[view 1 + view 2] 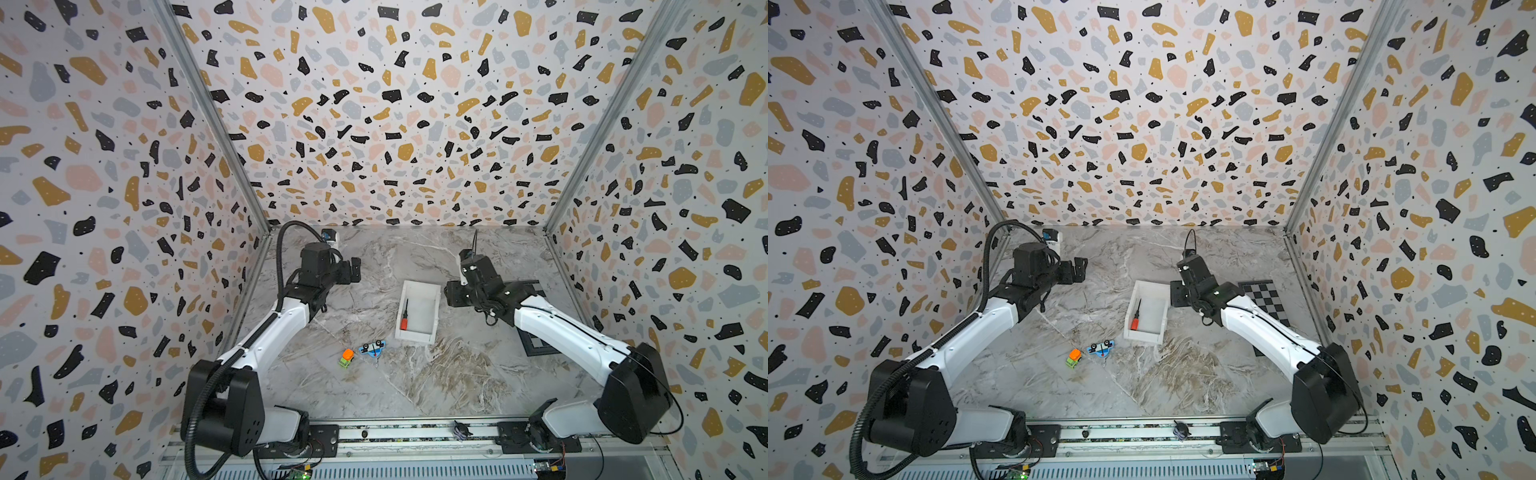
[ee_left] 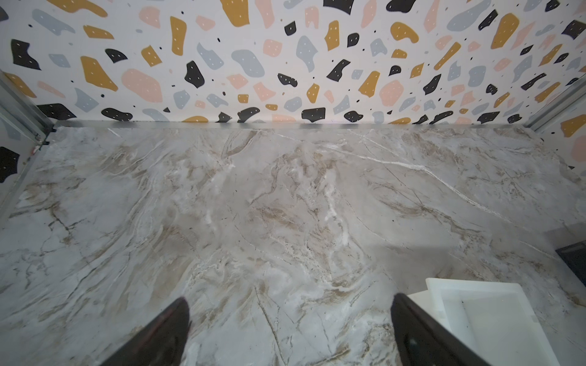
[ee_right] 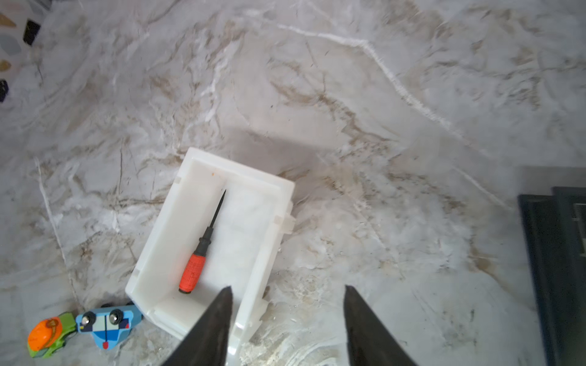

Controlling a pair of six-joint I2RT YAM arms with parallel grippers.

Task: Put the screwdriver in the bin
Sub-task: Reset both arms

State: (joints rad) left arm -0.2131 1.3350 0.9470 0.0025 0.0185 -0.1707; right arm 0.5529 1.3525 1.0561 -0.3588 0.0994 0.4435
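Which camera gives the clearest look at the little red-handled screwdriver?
The right wrist view: the small red-handled, black-shafted screwdriver looks large, lying inside the shallow white plastic bin. Both top views show it tiny. The left wrist view misses it.

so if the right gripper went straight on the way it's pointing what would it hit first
Likely the right gripper would meet the side wall of the bin, or the bare table just beside it; depth is unclear.

Red-orange handle and black shaft on the screwdriver, white bin, grey marble-patterned table with beige veins, white walls speckled black, mustard, pink and grey, orange-and-green toy car, blue toy car, black-and-white chequered board
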